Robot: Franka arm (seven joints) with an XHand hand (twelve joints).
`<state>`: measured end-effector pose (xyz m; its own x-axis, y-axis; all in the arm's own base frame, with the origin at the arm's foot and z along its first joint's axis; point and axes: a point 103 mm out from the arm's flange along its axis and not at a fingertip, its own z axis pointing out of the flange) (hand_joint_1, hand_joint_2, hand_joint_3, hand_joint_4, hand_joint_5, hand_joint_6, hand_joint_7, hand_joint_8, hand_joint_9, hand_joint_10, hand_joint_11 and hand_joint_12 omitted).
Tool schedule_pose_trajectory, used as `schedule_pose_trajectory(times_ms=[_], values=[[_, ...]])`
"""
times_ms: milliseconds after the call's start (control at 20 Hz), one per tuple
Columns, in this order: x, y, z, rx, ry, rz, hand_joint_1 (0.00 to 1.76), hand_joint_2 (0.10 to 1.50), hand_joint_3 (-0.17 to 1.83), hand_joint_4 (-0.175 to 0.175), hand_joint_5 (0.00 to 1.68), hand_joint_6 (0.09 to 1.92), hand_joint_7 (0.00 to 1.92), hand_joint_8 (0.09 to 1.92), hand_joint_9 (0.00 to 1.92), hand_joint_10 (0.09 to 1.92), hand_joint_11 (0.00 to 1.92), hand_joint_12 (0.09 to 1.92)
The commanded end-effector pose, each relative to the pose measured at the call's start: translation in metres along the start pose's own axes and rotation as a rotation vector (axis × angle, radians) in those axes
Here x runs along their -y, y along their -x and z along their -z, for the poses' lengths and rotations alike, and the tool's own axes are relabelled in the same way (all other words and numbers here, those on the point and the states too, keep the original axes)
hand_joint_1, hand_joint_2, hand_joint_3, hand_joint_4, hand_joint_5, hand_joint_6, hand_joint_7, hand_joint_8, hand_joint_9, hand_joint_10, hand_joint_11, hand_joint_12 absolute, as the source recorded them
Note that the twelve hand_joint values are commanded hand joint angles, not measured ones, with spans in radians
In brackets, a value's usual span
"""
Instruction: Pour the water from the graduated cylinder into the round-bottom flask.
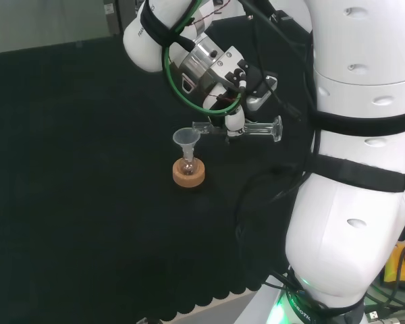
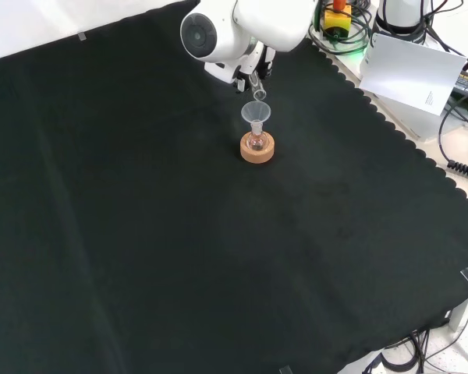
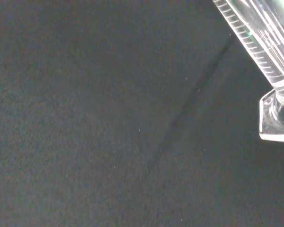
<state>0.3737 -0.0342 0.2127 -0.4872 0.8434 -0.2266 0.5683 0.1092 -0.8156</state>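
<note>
Clearly the pouring step is in hand. In the head view the cylinder [image 1: 246,129] lies almost level above the desk [image 1: 74,202], its foot to the right and its mouth to the left, close to the rim of the funnel [image 1: 186,139]. The funnel sits in the neck of the flask [image 1: 187,165], which stands on a cork ring [image 1: 189,173] near the middle of the cloth. The hand [image 1: 235,121] has its fingers curled round the cylinder's middle, so the cylinder lies across the hand, sticking out to either side.

In the front view the cylinder's mouth [image 2: 259,94] hangs just above and slightly behind the funnel [image 2: 256,114]. I cannot tell whether water is running, nor how much remains in the cylinder; the reddish tint at the bottom of the flask is the cork ring showing through the glass.

The next move, as I judge it, calls for keeping the lip over the funnel and tipping a little further until the cylinder drains, without knocking the funnel or the light flask off its ring.

The wrist view shows the cylinder's graduated wall [image 3: 255,42] and its foot against bare cloth.
</note>
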Motion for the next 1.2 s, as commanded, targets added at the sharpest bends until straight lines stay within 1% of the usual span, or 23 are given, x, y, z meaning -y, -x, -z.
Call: schedule_pose_trajectory(times_ms=[50,150,250,800,1200], values=[[-0.0002,-0.0007,-0.0003,0.006,-0.017,-0.011,1.13,1.15,0.00,-0.149,0.92,1.11,1.28,0.30,1.43,0.09,1.28,0.72],[-0.0004,-0.0014,0.0002,0.009,-0.029,-0.015,1.13,1.15,0.00,-0.148,0.92,1.11,1.28,0.30,1.44,0.09,1.28,0.72],[0.0007,0.0007,-0.0005,0.006,-0.026,-0.012,1.13,1.15,0.00,-0.148,0.92,1.11,1.28,0.30,1.44,0.09,1.28,0.72],[0.0007,0.0000,0.0044,0.022,-0.072,-0.037,1.13,1.16,0.00,-0.146,0.92,1.11,1.27,0.30,1.43,0.09,1.29,0.72],[0.0011,0.0020,0.0059,0.023,-0.084,-0.039,1.13,1.16,0.00,-0.144,0.91,1.12,1.27,0.30,1.43,0.09,1.29,0.72]])
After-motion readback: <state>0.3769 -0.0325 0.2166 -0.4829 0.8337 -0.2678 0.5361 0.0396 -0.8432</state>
